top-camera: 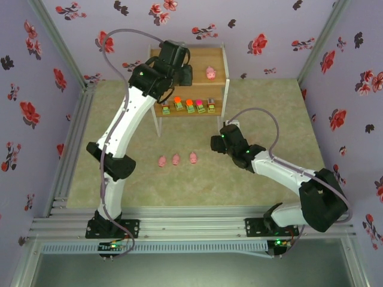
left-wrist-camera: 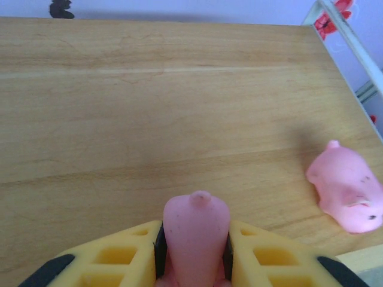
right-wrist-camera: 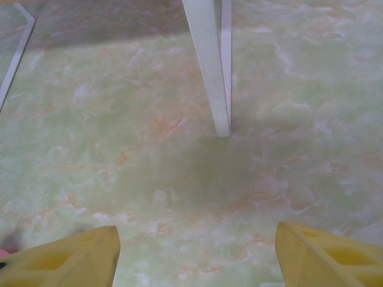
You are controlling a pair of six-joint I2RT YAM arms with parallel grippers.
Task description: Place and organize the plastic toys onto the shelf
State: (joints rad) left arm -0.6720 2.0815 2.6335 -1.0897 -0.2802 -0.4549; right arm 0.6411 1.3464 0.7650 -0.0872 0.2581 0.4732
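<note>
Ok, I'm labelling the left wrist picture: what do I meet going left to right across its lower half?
One yellow finger → held pink pig, pinched between the fingers → other yellow finger → loose pink pig lying on the shelf board.

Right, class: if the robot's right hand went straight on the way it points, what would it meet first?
Probably the white shelf leg, standing ahead of the open right hand; tilted down, it might touch the green mat first. Depth is unclear.
</note>
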